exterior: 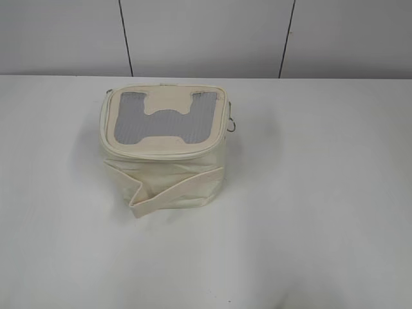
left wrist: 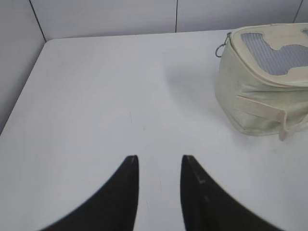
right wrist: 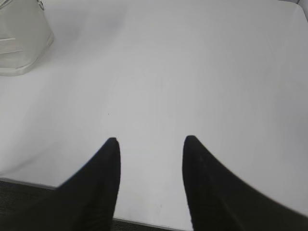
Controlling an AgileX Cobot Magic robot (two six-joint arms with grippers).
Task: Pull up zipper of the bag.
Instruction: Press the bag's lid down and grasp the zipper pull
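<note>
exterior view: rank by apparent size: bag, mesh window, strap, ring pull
1. bag
2. mesh window
3. strap, close to the window in area, so ranks 2 and 3 are unsure
4. ring pull, by far the smallest

A plain white, smooth bench (exterior: 322,193) meets a pale grey panelled wall (exterior: 206,35) with dark, perhaps recessed, seams.
</note>
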